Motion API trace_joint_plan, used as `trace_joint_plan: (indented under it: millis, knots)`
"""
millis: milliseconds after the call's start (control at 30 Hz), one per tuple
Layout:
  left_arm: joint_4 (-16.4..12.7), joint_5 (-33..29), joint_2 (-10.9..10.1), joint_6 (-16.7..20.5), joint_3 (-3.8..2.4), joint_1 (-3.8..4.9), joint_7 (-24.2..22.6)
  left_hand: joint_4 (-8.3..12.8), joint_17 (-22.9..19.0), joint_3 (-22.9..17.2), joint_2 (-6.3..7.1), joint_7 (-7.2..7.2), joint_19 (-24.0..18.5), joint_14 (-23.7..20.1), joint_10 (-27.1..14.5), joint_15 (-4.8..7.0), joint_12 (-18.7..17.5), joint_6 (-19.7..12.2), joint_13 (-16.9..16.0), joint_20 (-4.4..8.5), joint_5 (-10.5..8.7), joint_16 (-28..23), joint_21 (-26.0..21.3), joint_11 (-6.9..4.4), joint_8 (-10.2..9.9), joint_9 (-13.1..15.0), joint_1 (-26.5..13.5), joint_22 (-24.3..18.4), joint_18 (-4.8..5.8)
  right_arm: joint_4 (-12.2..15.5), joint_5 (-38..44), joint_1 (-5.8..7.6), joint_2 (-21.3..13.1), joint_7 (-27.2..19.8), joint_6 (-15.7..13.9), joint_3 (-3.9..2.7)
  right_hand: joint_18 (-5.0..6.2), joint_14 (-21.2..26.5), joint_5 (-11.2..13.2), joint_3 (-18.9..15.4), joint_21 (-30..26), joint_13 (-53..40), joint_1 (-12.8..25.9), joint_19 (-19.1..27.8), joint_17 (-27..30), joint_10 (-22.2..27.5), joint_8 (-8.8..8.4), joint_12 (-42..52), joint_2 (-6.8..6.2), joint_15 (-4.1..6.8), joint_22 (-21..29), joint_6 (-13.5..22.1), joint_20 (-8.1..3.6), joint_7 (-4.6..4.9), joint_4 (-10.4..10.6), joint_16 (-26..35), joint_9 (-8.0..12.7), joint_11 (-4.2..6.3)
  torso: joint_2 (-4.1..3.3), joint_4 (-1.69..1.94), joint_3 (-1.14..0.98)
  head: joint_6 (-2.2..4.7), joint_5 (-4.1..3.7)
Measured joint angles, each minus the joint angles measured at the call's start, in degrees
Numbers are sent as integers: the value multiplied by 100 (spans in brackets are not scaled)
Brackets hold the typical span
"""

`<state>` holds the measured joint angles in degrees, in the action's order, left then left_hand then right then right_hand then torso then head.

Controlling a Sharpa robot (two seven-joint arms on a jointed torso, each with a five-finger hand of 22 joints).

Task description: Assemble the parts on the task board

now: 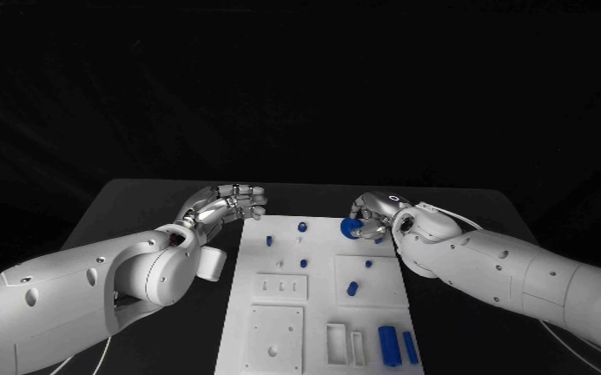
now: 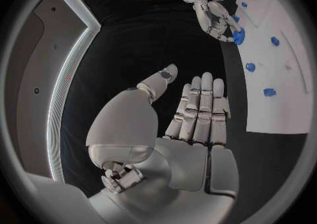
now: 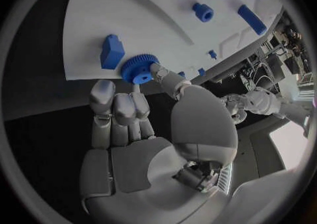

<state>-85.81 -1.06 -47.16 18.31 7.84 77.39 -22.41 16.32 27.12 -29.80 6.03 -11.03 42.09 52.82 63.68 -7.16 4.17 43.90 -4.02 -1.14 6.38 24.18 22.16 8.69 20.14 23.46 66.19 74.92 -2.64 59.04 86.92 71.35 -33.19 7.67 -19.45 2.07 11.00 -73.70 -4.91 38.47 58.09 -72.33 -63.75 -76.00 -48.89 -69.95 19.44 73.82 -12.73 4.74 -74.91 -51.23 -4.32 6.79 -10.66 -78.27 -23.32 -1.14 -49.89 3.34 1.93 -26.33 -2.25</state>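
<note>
The right wrist view is showing teeth around the rim of the blue gear (image 3: pixel 139 68) and a hole through its middle, which the head view is rendering as a plain round blue disc; the right hand (image 1: pixel 376 216) is pinching it between thumb and fingertips at the far edge of the smooth white task board (image 1: pixel 282 305), just beside a blocky blue part (image 3: pixel 111 51). The left hand (image 1: pixel 228 202) is hovering beside the board, fingers straight and side by side, holding nothing.
</note>
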Motion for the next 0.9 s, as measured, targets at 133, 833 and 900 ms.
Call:
trace_joint_plan:
  millis: [133,833,900]
  knots:
    - [10,0,3,-1,0,0,4,0,-1,0,0,0,0,0,0,0,0,0,0,0,0,0,0,0,0,0,0,0,1,-19,56,-15,16,-13,-2,-15,0,1,114,245,36,-18,-16,31,-35,-31,11,0,15,54,0,-94,11,-94,39,34,4,31,0,0,0,-12,-3]
    - [30,0,5,-4,0,0,32,0,5,0,0,0,0,0,0,0,0,0,0,0,0,0,0,0,0,-4,0,-1,7,-25,497,-52,44,-24,-119,-17,0,-30,150,503,115,-12,28,61,-103,-56,96,0,49,121,0,-97,21,-97,125,95,-2,89,-1,-3,-6,-45,-4]
    - [30,0,5,-5,0,0,36,0,9,0,0,0,0,0,0,0,0,0,0,0,0,0,0,0,0,-4,0,-1,8,-30,532,-52,46,-15,-111,-18,0,-21,-28,477,116,-15,120,61,-120,-69,96,0,21,130,0,-97,21,-97,153,96,-2,115,-1,-2,-7,-46,-4]
